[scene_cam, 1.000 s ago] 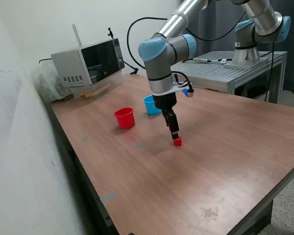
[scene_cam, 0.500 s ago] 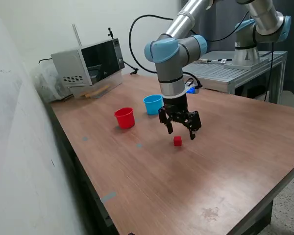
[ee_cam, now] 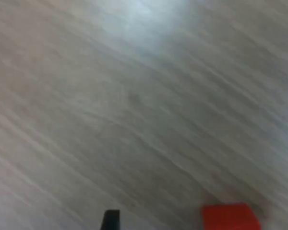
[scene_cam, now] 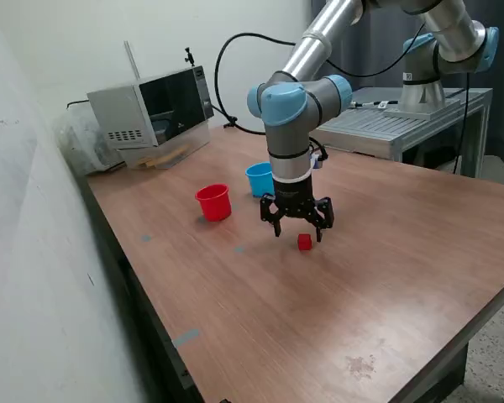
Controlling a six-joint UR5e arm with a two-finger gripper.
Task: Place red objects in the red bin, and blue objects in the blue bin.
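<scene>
Because the fingers [scene_cam: 297, 232] hang spread and empty just above the red cube [scene_cam: 304, 242], slightly off-centre, closing could nudge it aside across the surface [scene_cam: 386, 277].

no readable text, no labels, brands, numbers or signs legible in either view

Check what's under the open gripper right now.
Under the gripper: bare wooden table and one red cube resting on it, between the spread fingers and untouched. The wrist view shows only wood and that cube besides the gripper's fingertips.
</scene>
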